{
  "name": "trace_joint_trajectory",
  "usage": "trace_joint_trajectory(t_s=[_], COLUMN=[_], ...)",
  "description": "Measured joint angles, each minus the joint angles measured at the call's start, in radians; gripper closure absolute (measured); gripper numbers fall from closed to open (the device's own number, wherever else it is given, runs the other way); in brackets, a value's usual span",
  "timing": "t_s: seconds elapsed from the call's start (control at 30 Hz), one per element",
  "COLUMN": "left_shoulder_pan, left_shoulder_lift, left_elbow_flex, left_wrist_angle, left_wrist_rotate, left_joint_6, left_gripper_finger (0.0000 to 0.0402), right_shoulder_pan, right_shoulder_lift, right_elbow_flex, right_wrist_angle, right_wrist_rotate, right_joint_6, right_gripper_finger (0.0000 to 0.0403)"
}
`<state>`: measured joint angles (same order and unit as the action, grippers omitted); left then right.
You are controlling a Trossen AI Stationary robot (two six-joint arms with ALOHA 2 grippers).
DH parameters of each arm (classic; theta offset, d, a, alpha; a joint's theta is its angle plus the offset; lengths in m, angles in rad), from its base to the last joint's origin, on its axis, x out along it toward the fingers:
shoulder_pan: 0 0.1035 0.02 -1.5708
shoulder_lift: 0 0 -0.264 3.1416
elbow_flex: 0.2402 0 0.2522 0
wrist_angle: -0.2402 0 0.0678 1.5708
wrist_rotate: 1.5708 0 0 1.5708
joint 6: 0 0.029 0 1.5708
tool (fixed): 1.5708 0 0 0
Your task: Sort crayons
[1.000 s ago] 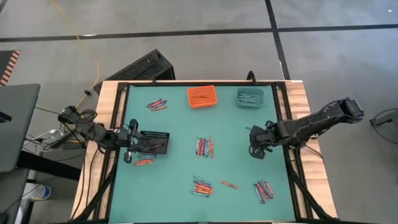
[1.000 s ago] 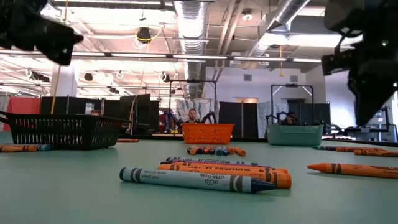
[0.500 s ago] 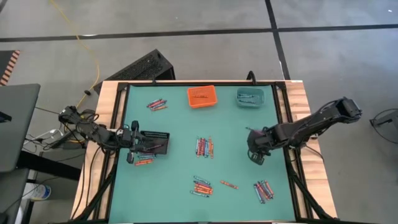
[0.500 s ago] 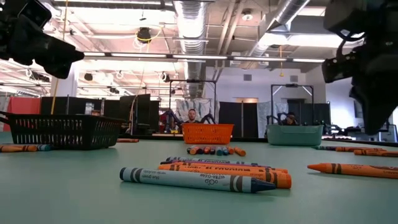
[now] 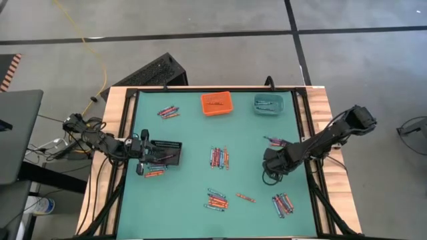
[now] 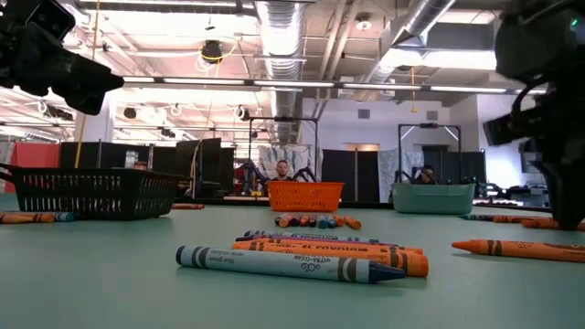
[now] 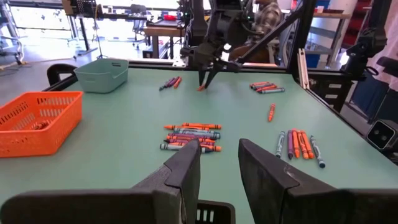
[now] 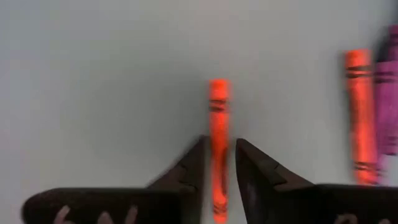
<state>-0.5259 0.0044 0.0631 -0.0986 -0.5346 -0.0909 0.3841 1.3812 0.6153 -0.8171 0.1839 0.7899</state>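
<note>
An orange crayon (image 8: 218,149) lies between the open right gripper (image 8: 219,163) fingers, seen only in its wrist view, on the green table (image 5: 187,193). The left gripper (image 7: 217,163), narrow and empty, hovers at the black basket (image 5: 165,152). Crayon labels are unreadable.

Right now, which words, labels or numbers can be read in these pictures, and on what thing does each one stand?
Blue crayon, front of the low view: wrapper print, upside down, too small to read with certainty.
Orange crayon just behind it: wrapper print, also too small to read.
Nothing else in any view shows legible text.
</note>
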Motion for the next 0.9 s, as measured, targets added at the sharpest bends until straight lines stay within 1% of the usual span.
trace_joint_trajectory(t_s=[0.2, 0.33, 0.43, 0.57, 0.6, 0.73, 0.8, 0.9], left_shoulder_pan=[0.000, 0.000, 0.000, 0.000, 0.000, 0.000, 0.000, 0.000], left_shoulder_lift=[0.000, 0.000, 0.000, 0.000, 0.000, 0.000, 0.000, 0.000], left_elbow_flex=[0.000, 0.000, 0.000, 0.000, 0.000, 0.000, 0.000, 0.000], left_wrist_angle=[0.000, 0.000, -0.001, -0.001, -0.001, -0.001, -0.001, -0.001], left_wrist_rotate=[0.000, 0.000, 0.000, 0.001, 0.001, 0.000, 0.001, 0.001], left_joint_6=[0.000, 0.000, 0.001, 0.000, 0.000, 0.002, 0.000, 0.002], left_gripper_finger=[0.0304, 0.0304, 0.0304, 0.0304, 0.0304, 0.0304, 0.0304, 0.0304], right_shoulder_pan=[-0.001, -0.014, -0.021, -0.023, -0.023, -0.024, -0.027, -0.049], right_shoulder_lift=[0.058, 0.061, 0.053, 0.054, 0.054, 0.055, 0.060, 0.062], right_elbow_flex=[0.004, 0.002, 0.001, 0.001, 0.001, 0.014, 0.042, 0.122], right_wrist_angle=[0.026, 0.043, 0.052, 0.056, 0.059, 0.065, 0.067, 0.114], right_wrist_rotate=[0.002, 0.006, 0.014, 0.034, 0.039, 0.050, 0.077, 0.196], right_joint_6=[-0.067, -0.090, -0.091, -0.092, -0.092, -0.109, -0.151, -0.249], right_gripper_finger=[0.0312, 0.0317, 0.0339, 0.0387, 0.0393, 0.0394, 0.0397, 0.0400])
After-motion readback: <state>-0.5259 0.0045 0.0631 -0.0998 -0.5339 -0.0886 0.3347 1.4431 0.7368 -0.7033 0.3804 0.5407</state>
